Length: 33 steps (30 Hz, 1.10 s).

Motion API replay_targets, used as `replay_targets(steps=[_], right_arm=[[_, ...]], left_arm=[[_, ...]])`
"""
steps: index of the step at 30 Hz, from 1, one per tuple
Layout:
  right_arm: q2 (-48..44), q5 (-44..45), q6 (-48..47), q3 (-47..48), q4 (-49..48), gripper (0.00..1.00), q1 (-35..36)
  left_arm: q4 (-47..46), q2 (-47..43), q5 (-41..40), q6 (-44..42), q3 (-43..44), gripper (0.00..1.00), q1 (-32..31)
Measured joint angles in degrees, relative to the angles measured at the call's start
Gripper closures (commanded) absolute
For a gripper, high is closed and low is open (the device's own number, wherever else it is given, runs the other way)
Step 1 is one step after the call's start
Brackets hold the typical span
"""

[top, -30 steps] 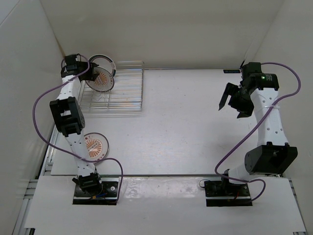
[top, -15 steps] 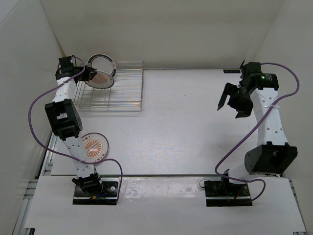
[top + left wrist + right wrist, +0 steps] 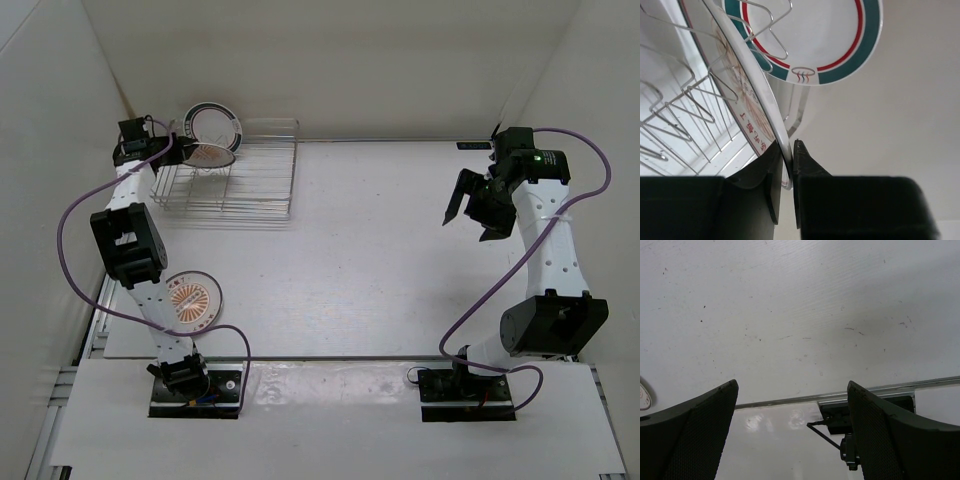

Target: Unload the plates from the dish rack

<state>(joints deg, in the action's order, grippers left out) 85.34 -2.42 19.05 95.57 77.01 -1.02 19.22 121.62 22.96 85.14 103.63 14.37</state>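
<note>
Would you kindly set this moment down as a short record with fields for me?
left jaws: shut on the rim of the held sunburst plate
held sunburst plate: tilted, at the left end of the dish rack
teal-ringed plate: in the rack, on the far side of the held one
unloaded sunburst plate: flat on the table, near its left edge
right jaws: open, empty, above the table's right side
left to unload: two plates

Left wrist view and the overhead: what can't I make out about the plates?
- Left wrist: sunburst plate nearly edge-on, pattern mostly unreadable; its rim hidden inside the left gripper.
- Left wrist: teal-ringed plate cut off by the top edge.
- Top view: plate on the table partly behind the left arm.
</note>
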Motion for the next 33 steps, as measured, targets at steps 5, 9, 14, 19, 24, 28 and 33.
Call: replay_targets(steps=[5,9,14,19,24,28,33], right_arm=[[0.0,-0.8,0.0,-0.3,0.0,0.09,0.0],[0.0,-1.2,-0.1,-0.9,0.0,0.09,0.0],[0.0,-1.7,-0.1,-0.9,0.0,0.09,0.0],[0.0,-2.4,-0.2,-1.3,0.0,0.09,0.0],[0.3,-2.9,-0.2,-1.9,0.0,0.09,0.0],[0.3,-3.0,-0.3,-2.1,0.0,0.09,0.0],[0.7,-4.0,-0.3,-2.1,0.0,0.09,0.0]], left_arm=[[-3.7,-0.2,0.4,4.6,-0.1,1.00,0.0],[-5.6,-1.6,0.4,7.3,-1.2,1.00,0.0],[-7.3,-4.5,0.5,8.3,-1.9,1.00,0.0],[-5.6,-7.8,2.2,4.5,0.8,1.00,0.0],[3.5,-13.6,3.3,-8.0,5.2,1.00,-0.2],[22.4,-20.4,-4.2,-25.4,12.3,1.00,-3.7],[38.3,-36.0,-18.2,-41.9,6.6,1.00,-18.2]])
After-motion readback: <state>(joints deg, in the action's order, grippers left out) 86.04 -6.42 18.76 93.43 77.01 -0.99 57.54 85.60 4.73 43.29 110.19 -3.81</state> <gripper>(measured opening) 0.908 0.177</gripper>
